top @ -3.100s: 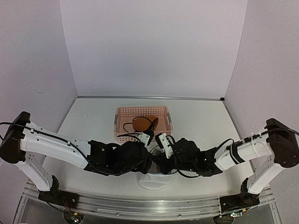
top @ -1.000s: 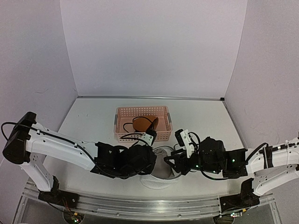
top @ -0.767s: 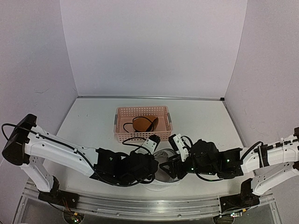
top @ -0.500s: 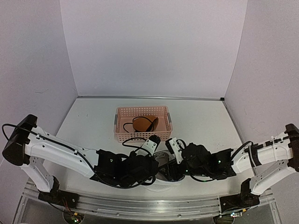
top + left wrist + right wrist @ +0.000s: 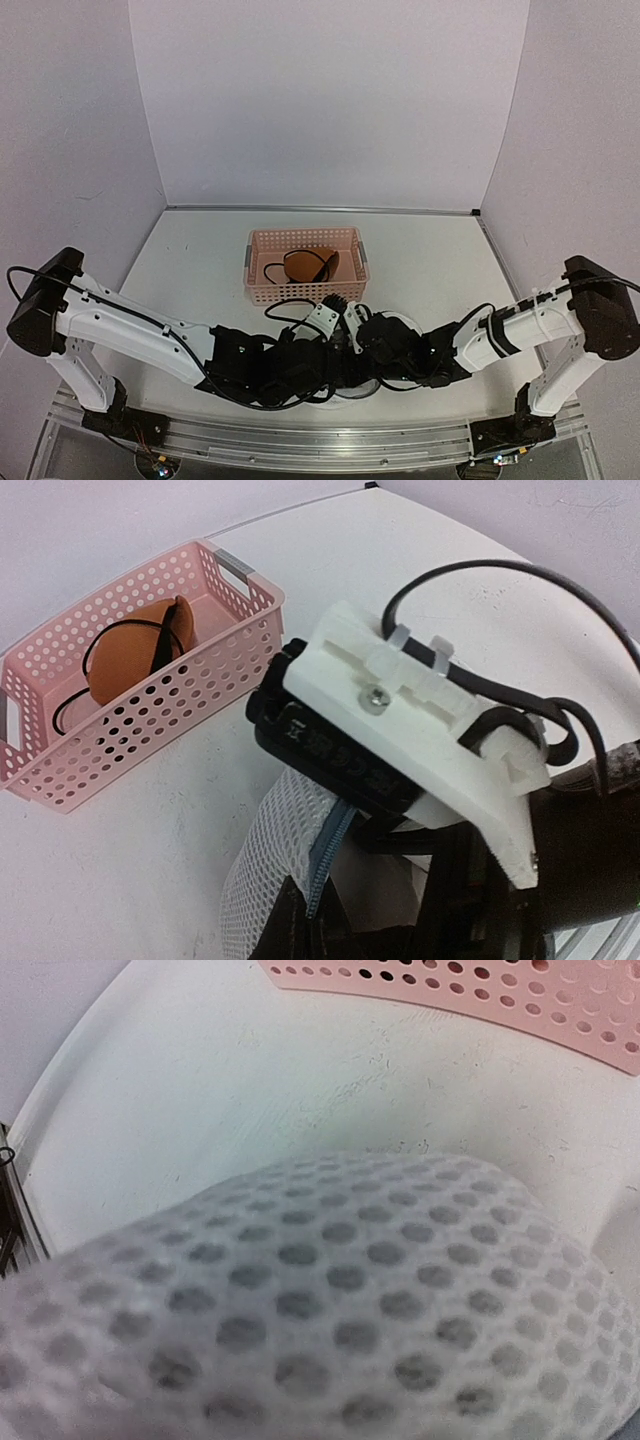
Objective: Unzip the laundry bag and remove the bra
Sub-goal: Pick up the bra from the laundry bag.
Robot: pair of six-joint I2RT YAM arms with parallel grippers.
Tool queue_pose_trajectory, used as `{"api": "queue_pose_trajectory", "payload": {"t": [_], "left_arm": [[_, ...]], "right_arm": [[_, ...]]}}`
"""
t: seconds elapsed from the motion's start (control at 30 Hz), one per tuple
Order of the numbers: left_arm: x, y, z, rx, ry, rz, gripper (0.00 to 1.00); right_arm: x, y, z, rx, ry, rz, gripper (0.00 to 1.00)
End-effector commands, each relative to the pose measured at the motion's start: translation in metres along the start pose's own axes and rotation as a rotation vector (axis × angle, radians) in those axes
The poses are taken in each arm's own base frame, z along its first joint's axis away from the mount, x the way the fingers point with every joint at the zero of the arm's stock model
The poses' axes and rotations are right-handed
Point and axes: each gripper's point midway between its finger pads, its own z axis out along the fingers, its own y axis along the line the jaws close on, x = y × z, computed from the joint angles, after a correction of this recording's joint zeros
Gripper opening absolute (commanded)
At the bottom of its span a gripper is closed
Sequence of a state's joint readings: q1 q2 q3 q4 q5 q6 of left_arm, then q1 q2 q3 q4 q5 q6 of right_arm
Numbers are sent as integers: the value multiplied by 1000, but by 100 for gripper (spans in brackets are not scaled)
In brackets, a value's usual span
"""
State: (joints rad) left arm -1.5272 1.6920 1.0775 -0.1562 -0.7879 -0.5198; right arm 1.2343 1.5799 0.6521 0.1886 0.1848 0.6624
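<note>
We see both arms reaching low, and they meet near the middle of the near edge of the bench (image 5: 200,260). The laundry bag (image 5: 255,880) sits right there under the two end effectors, so we see hardly any of it from above. The left end effector (image 5: 325,372) is on the bag's left side. The right end effector (image 5: 358,360) is on its right side, very close by.

From the left wrist we see white mesh and a strip of grey zip (image 5: 322,858) running up under the right arm's black tip. The left end effector is shut, most likely holding something, but the tips of the right one are hidden, so we cannot tell if it is wide, narrow or holding something. From the right wrist the mesh is so close that it looks blurry.

Behind the bag, toward the far edge, stands a pink basket (image 5: 300,291). A brown cup-shaped thing (image 5: 303,264) with black straps lies in it.
</note>
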Motion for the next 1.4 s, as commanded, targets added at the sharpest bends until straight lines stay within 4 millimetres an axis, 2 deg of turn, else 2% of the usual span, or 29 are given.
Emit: {"api": "queue_pose_trajectory", "payload": {"t": [0.0, 0.17, 0.33, 0.7, 1.0, 1.23, 1.37], "left_arm": [[-10, -10, -3, 22, -48, -21, 0], [-11, -9, -6, 25, -55, -17, 0], [-11, -7, -7, 21, -56, -18, 0], [0, -4, -1, -9, -40, 6, 0], [7, 7, 6, -85, -23, -23, 0], [7, 19, 8, -83, -8, -87, 0], [5, 19, 7, -70, -8, -99, 0]], "right_arm": [[-22, 17, 12, -34, -71, 37, 63], [-25, 18, 17, -32, -92, 36, 33], [-28, 17, 12, -36, -108, 35, 0], [-33, 16, -20, -84, -153, 30, 0], [-24, 20, -49, -165, -152, -30, 0], [-33, 9, -79, -147, -223, -58, 0], [-42, 4, -95, -144, -281, -53, 0]]}}
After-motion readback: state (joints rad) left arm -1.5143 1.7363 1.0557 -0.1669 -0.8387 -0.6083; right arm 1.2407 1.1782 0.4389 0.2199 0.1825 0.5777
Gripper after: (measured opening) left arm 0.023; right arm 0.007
